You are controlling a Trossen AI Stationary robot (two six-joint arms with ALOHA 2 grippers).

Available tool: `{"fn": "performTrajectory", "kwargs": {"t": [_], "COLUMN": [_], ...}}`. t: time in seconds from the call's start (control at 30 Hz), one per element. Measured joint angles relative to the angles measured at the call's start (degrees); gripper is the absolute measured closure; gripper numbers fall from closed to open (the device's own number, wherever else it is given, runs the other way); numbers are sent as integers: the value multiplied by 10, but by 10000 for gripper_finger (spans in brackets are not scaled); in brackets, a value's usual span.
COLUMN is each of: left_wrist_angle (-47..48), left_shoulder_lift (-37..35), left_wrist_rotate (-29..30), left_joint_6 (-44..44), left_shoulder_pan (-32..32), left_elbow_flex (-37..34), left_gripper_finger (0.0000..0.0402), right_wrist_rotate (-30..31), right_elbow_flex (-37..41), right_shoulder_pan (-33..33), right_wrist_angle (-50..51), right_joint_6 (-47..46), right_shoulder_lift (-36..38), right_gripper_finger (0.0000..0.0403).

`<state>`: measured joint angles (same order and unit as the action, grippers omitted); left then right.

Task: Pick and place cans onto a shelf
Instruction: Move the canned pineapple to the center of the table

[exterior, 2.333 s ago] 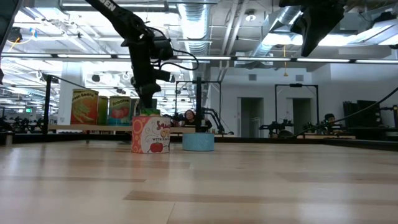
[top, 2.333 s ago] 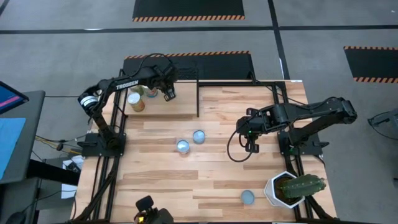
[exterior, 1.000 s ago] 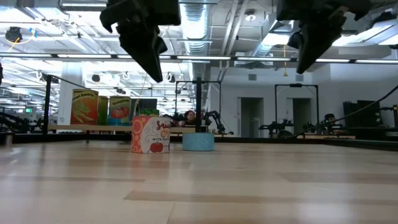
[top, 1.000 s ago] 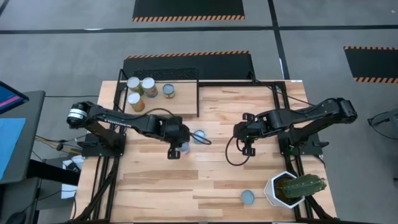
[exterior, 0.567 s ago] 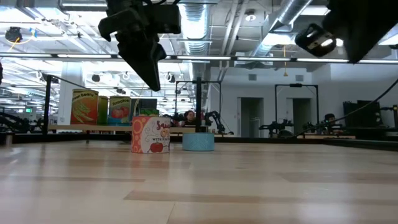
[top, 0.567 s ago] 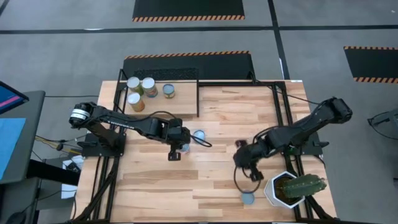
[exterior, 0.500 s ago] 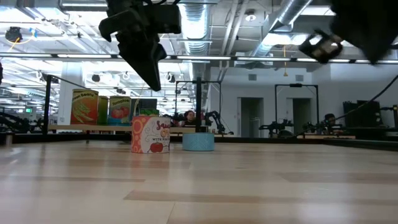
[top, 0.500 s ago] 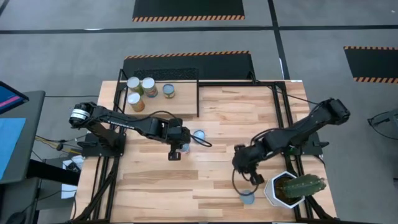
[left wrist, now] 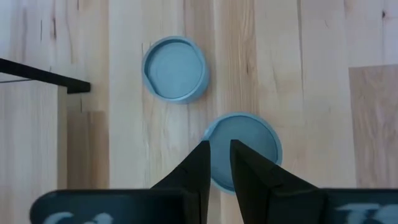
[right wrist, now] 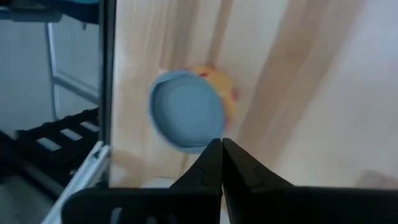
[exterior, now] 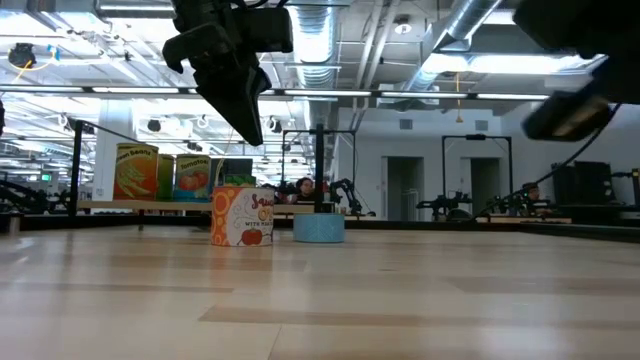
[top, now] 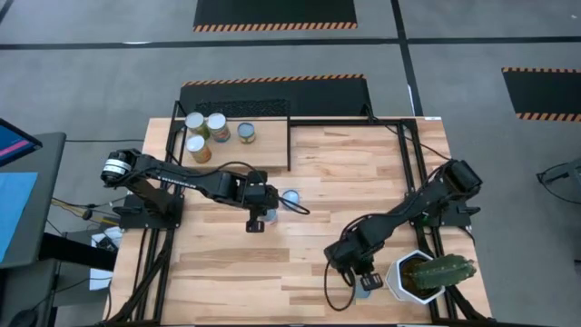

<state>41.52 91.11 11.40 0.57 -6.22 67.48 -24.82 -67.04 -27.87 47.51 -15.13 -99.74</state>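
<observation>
Several cans (top: 216, 126) stand on the shelf (top: 265, 151) at the far left. Two blue-topped cans stand mid-table: the nearer one (top: 267, 215) (left wrist: 244, 149) with an orange label (exterior: 241, 215), and a second (top: 290, 198) (left wrist: 175, 68) just beyond it. My left gripper (top: 257, 218) (left wrist: 219, 163) hovers above the nearer can's edge, its fingers almost shut with a narrow gap. Another blue-topped can (top: 363, 288) (right wrist: 189, 118) stands near the table's near edge. My right gripper (top: 359, 275) (right wrist: 222, 155) is shut, above and beside it.
A white pot with a cactus (top: 427, 273) stands at the near right corner, close to the right gripper's can. A black frame rod (right wrist: 109, 93) runs along the table's edge there. The shelf's black rods (top: 289, 143) stand at its right side.
My right gripper has swung from mid-table toward the table's near edge, ending over the can next to the cactus pot. My left gripper has moved from the shelf to above the nearer mid-table can.
</observation>
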Motion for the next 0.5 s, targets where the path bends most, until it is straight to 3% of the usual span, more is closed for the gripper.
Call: {"fn": "performTrajectory", "kwargs": {"t": [0.5], "left_wrist_angle": [1], "left_shoulder_lift": [0], "left_wrist_rotate": [6], "left_joint_6": [-10], "left_shoulder_pan": [0], "left_elbow_flex": [0], "left_gripper_finger": [351], "right_wrist_rotate": [-50], "right_elbow_flex": [-32], "right_shoulder_pan": [-46], "right_wrist_angle": [-25], "right_joint_6": [-74], "right_shoulder_lift": [-78], "right_gripper_finger": [387]}}
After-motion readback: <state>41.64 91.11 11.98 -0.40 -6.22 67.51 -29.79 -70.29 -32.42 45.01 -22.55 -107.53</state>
